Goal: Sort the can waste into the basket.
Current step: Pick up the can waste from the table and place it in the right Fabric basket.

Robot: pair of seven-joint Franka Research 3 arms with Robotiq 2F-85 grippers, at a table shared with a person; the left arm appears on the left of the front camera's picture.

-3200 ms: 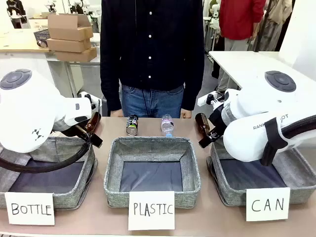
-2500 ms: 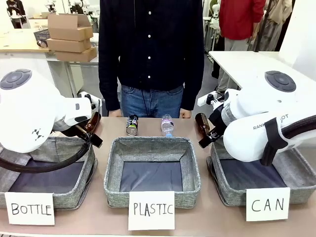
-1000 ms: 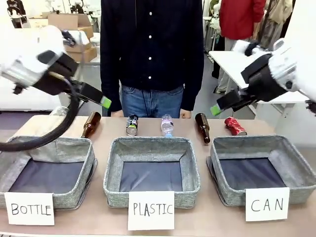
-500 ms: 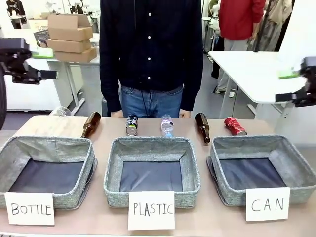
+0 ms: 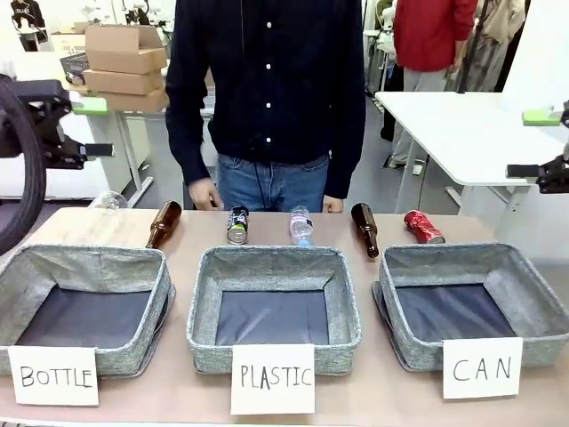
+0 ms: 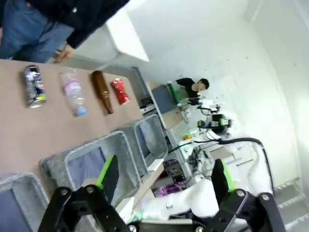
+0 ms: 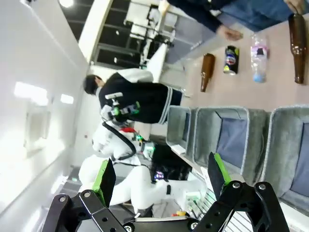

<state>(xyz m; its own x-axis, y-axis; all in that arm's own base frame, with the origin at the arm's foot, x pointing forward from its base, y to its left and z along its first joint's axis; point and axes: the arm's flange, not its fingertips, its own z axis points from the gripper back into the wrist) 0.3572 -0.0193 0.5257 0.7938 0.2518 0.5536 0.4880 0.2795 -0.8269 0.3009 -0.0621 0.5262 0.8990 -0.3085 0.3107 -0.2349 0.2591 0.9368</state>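
Likely light, thin and slick, the red can [image 5: 423,227] just behind the basket [image 5: 444,253] and the dark can [image 5: 237,224] well left of it suit mid-body grips; left gripper [image 6: 165,169] and right gripper [image 7: 159,171] gape wide, empty.

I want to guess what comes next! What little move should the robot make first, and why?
Probably lower the right gripper, whose jaws stand open and hold nothing, toward the red can. That can lies just behind the CAN basket, on that gripper's side, while the dark can lies farther off, behind the PLASTIC basket.
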